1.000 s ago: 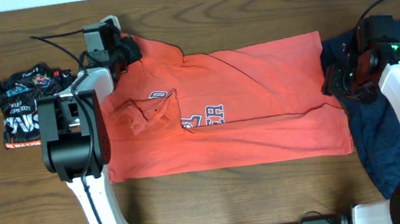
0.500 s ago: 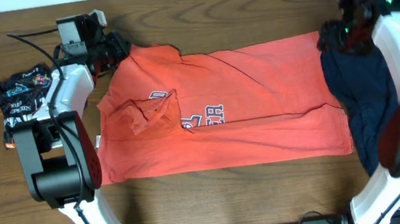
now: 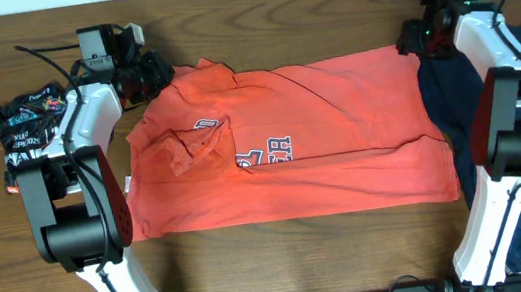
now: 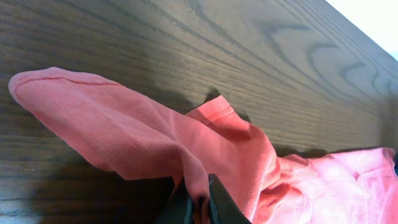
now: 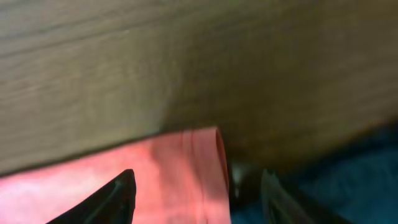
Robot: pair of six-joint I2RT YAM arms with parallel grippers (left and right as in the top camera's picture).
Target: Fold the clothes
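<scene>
An orange polo shirt (image 3: 290, 142) lies spread across the table, half folded, with blue lettering near its middle. My left gripper (image 3: 153, 76) is at its far left corner, shut on a fold of the orange fabric (image 4: 124, 137), which is pinched between the fingers (image 4: 200, 202). My right gripper (image 3: 410, 42) is at the shirt's far right corner, open, its fingers (image 5: 196, 193) astride the hemmed corner (image 5: 186, 168) just above the table.
A folded black printed garment (image 3: 32, 136) lies at the far left. Dark blue clothes (image 3: 515, 163) are heaped along the right edge, next to the shirt's right hem. Bare wood table (image 3: 275, 23) runs behind the shirt.
My right arm has swung from the dark blue heap up to the shirt's far right corner. My left gripper has risen at the shirt's far left corner, drawing the fabric with it.
</scene>
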